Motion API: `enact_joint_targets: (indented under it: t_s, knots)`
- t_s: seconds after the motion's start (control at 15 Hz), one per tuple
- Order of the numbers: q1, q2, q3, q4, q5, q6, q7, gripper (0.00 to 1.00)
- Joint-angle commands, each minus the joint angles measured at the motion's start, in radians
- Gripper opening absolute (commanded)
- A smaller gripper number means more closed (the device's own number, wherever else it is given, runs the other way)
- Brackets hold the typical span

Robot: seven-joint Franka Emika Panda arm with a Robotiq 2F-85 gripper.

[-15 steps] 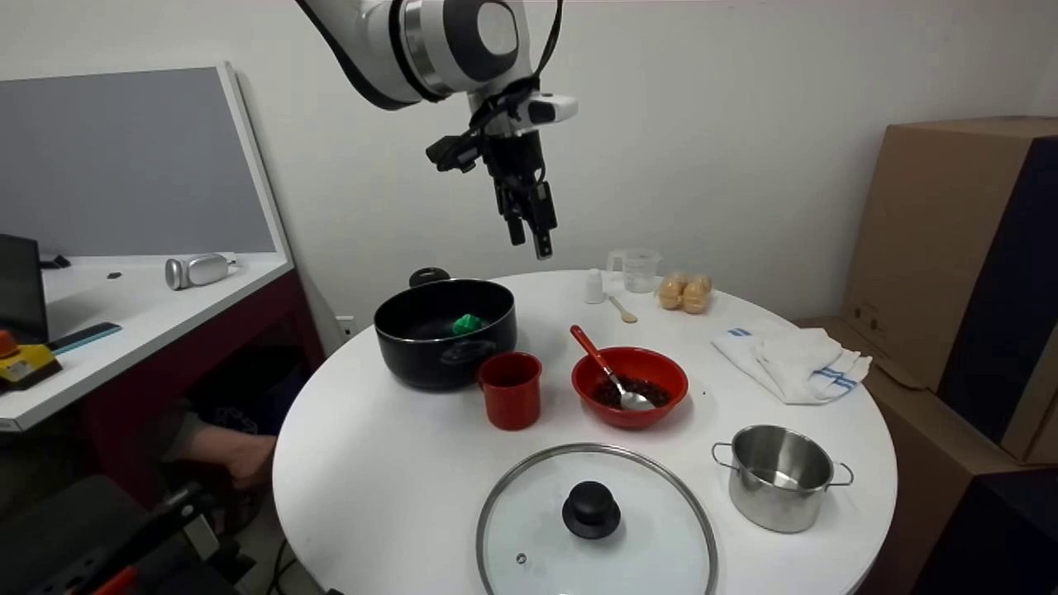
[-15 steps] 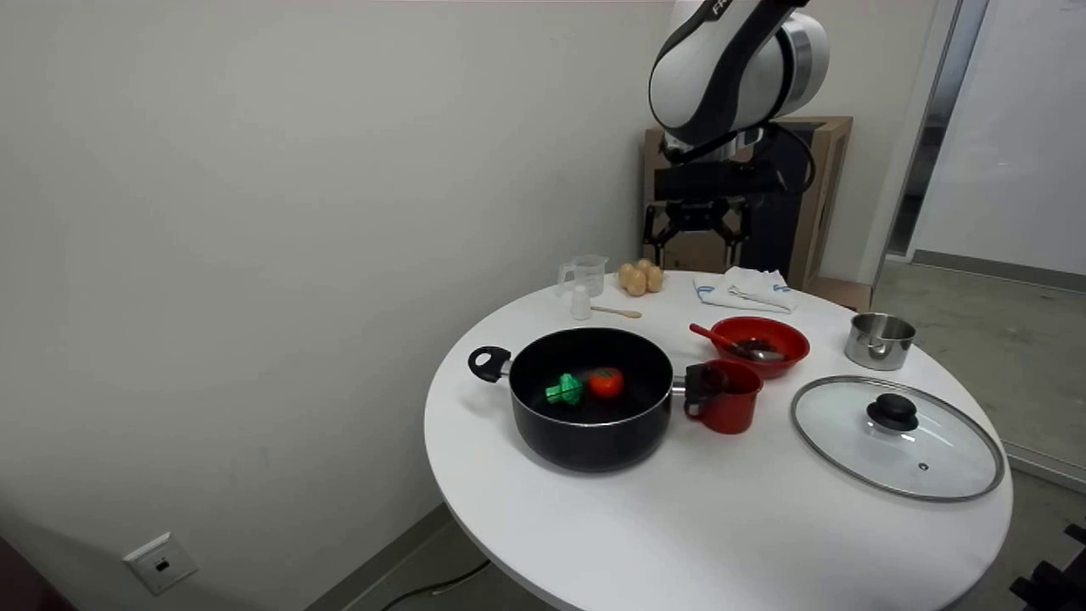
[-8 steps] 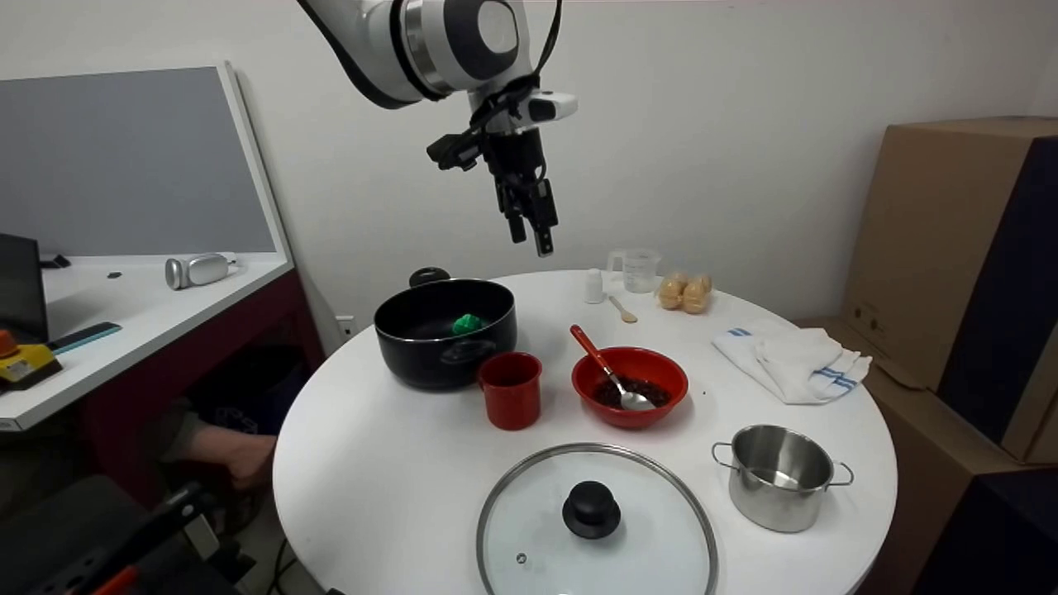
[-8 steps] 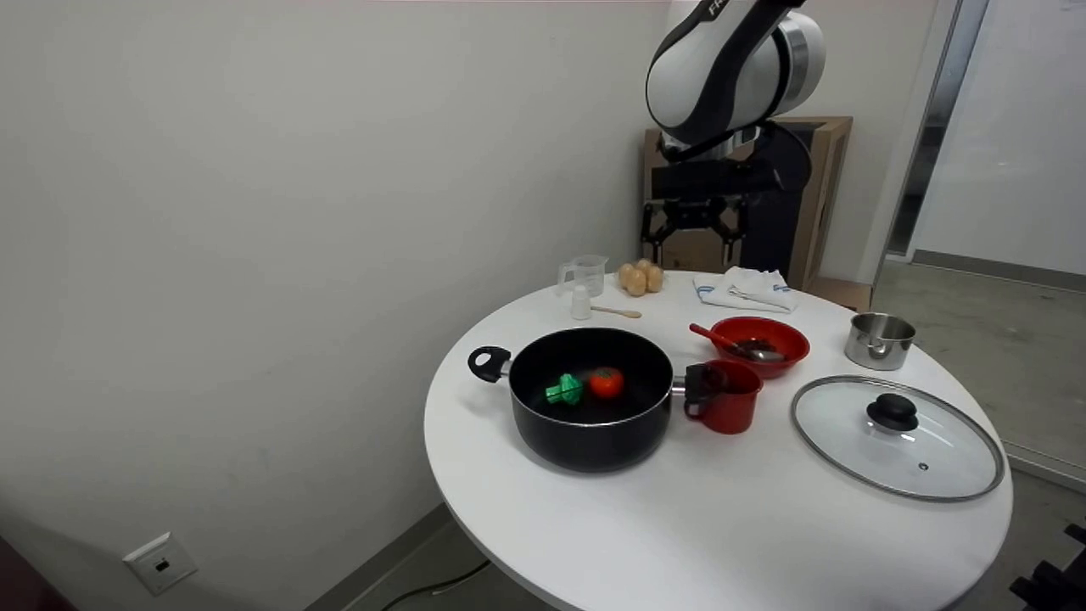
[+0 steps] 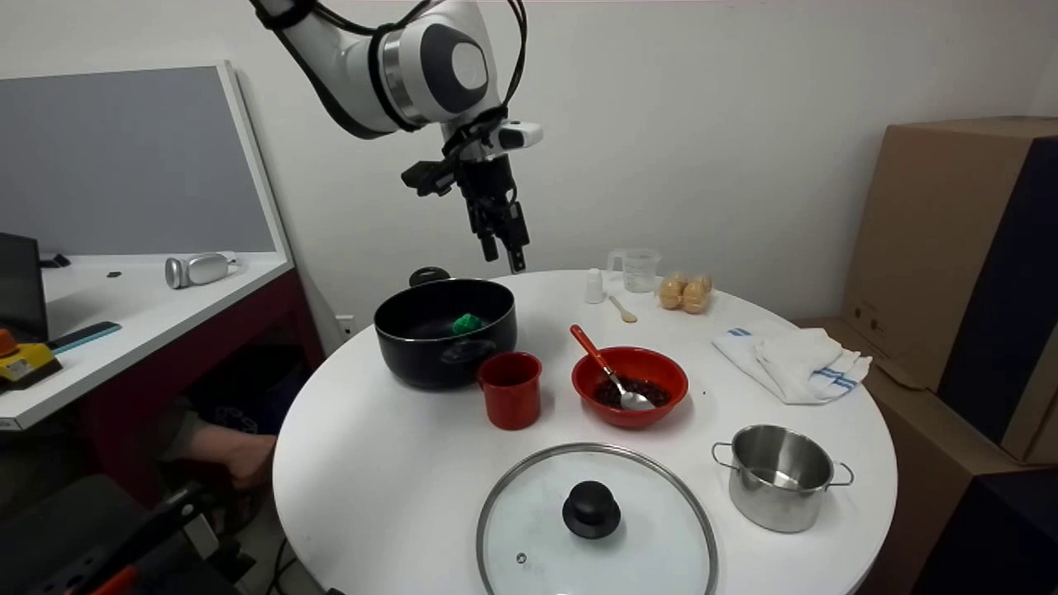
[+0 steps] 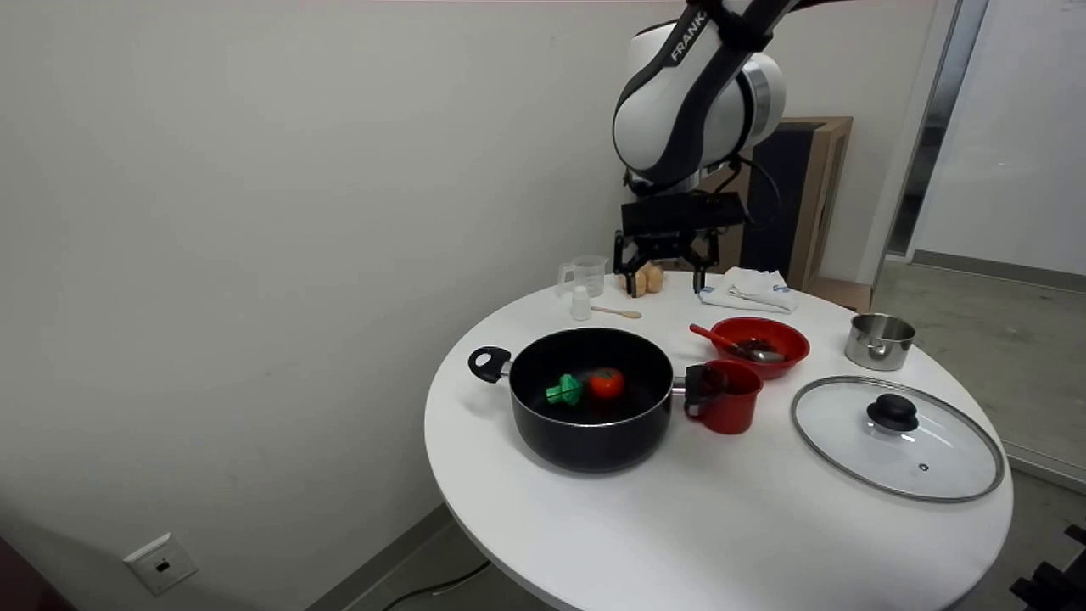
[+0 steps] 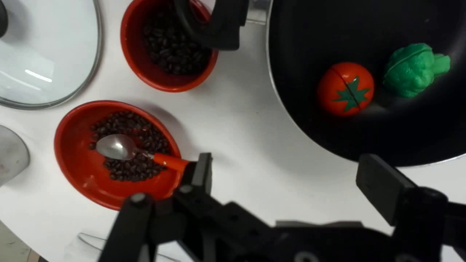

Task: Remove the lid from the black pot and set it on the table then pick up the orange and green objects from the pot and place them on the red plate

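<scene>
Gaping wide, claw (image 7: 287, 169) seemingly free

Interior of a laboratory or office room; which of the two cannot be told. In an exterior view: robot arm (image 5: 421, 83) above a round white counter (image 5: 372, 479); desk (image 5: 165, 310) with grey panel (image 5: 124, 165) behind, dark screen (image 5: 21, 289), yellow box (image 5: 25, 364) with red button (image 5: 7, 343); stacked cardboard boxes (image 5: 926, 248).

My arm (image 5: 349, 74) is white, its joint (image 5: 423, 91) banded in silver and black, with a dark grey oval (image 5: 436, 68) around a pale round cap (image 5: 470, 65). Black cables (image 5: 521, 54) curve alongside. In an exterior view I read white capitals (image 6: 688, 36) starting FRANK on a black strip (image 6: 685, 41). My gripper (image 7: 287, 173) is black, with flat blocky pads (image 7: 379, 183) and grey round fastener heads (image 7: 137, 197).
</scene>
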Motion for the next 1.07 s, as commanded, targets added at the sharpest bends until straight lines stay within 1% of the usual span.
enact_joint_targets:
  t_s: [0.0,0.13,0.27,0.4,0.53,0.67,0.8,1.0]
  knots:
    - [0.066,0.080,-0.012,0.070,-0.037,0.014,0.001,1.00]
    - [0.104,0.131,-0.021,0.103,-0.076,0.049,-0.009,1.00]
    - [0.137,0.206,-0.033,0.160,-0.119,0.081,-0.017,1.00]
    - [0.153,0.270,-0.038,0.211,-0.142,0.112,-0.046,1.00]
    - [0.134,0.319,-0.012,0.255,-0.116,0.132,-0.111,1.00]
    - [0.106,0.358,0.023,0.297,-0.081,0.143,-0.213,1.00]
    - [0.101,0.389,0.030,0.338,-0.057,0.136,-0.285,1.00]
    - [0.086,0.427,0.034,0.395,-0.022,0.103,-0.349,1.00]
